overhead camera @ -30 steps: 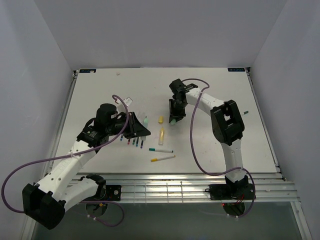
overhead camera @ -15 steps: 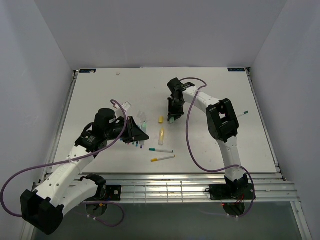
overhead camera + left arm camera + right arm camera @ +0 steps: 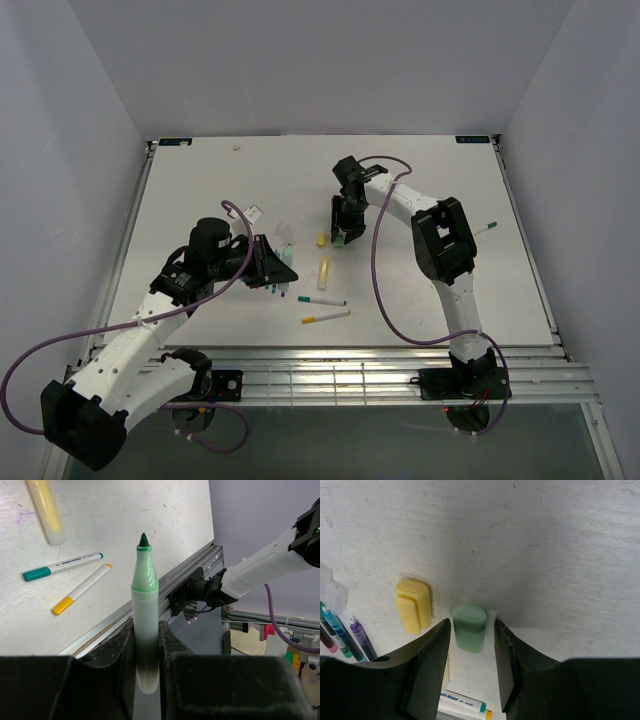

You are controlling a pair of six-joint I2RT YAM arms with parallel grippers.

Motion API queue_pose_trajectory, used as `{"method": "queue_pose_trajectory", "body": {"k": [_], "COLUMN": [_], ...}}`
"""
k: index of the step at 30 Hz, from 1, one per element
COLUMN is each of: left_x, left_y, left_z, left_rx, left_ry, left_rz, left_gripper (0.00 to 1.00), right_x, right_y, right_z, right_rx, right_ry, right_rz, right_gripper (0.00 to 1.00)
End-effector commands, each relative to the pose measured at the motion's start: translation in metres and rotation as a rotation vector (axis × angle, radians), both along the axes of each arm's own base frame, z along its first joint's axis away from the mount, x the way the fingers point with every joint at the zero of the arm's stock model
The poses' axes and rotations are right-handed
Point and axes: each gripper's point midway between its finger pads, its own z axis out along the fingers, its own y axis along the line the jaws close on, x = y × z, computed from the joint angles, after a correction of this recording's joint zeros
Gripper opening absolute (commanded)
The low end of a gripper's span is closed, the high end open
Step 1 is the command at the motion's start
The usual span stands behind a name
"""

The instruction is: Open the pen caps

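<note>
- The green cap (image 3: 469, 628) stands on the table (image 3: 560, 540) between the right gripper's (image 3: 471, 624) spread fingers, with a gap on either side.
- A yellow cap (image 3: 413, 606) lies at its nine o'clock, making two loose caps.
- The left gripper (image 3: 145, 645) clenches an uncapped pale-green highlighter (image 3: 144, 595), tip towards twelve o'clock.
- Two slim white pens lie capped, one teal-ended (image 3: 60, 566) and one yellow-ended (image 3: 80, 589); their print is unreadable.

A white table (image 3: 200, 180) (scuffed with ink marks) fills the middle; a metal rail (image 3: 350, 365) runs at 6 o'clock.

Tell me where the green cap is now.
In the right wrist view, the green cap stands on the table inside the open right gripper, beside the yellow cap.
</note>
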Motion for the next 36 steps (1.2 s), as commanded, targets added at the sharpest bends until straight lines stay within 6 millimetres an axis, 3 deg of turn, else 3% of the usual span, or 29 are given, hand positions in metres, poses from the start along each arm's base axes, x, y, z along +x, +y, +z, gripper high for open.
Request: {"method": "queue_pose_trajectory", "body": {"k": [1,4,9,10,13,15,18,19,20,22,23,24,25,31,36], "left_x": [-0.002,0.001,0.012,0.015,0.023,0.032,0.041,0.042,0.048,0.050,0.055,0.055,0.059,0.068,0.070], "left_y": [-0.001,-0.006,-0.019,-0.026,-0.037,-0.044,-0.058,-0.064,-0.071,-0.085,-0.092,-0.099,-0.100,-0.111,-0.117], "left_z": [-0.003,-0.005,-0.015,-0.020,-0.023,-0.034,-0.046,-0.050,-0.057,-0.064,-0.062,-0.073,-0.078,-0.107,-0.127], "left_rx": [0.006,0.019,0.071,0.083,0.099,0.133,0.172,0.194,0.215,0.248,0.253,0.282,0.300,0.308,0.315], "left_ry": [0.012,0.022,0.038,0.056,0.063,0.083,0.094,0.084,0.089,0.061,0.037,0.039,0.031,0.036,0.054], "left_rz": [-0.016,-0.027,-0.033,-0.041,-0.024,-0.004,-0.011,-0.014,-0.021,-0.044,-0.045,-0.054,-0.044,-0.038,-0.068], "left_gripper": [0.00,0.00,0.00,0.00,0.00,0.00,0.00,0.00,0.00,0.00,0.00,0.00,0.00,0.00,0.04], "right_x": [0.005,0.010,0.024,0.026,0.022,0.014,-0.012,-0.018,-0.033,-0.046,-0.057,-0.061,-0.066,-0.089,-0.103], "right_y": [0.005,0.006,0.003,-0.002,-0.036,-0.054,-0.093,-0.109,-0.120,-0.137,-0.142,-0.149,-0.156,-0.171,-0.177], "right_z": [0.008,0.017,0.068,0.089,0.125,0.136,0.139,0.151,0.134,0.143,0.136,0.138,0.149,0.163,0.159], "right_rx": [0.008,0.015,0.063,0.073,0.057,0.040,0.013,0.023,0.001,0.007,-0.005,-0.026,-0.032,-0.044,-0.075], "right_ry": [-0.025,-0.049,-0.150,-0.192,-0.257,-0.283,-0.277,-0.300,-0.252,-0.271,-0.252,-0.272,-0.314,-0.352,-0.307], "right_rz": [0.012,0.016,0.000,-0.012,-0.065,-0.072,-0.117,-0.153,-0.166,-0.208,-0.209,-0.214,-0.230,-0.242,-0.225], "right_gripper": [0.48,0.49,0.50,0.50,0.56,0.64,0.73,0.76,0.79,0.83,0.92,0.98,0.90,0.90,0.90]}}
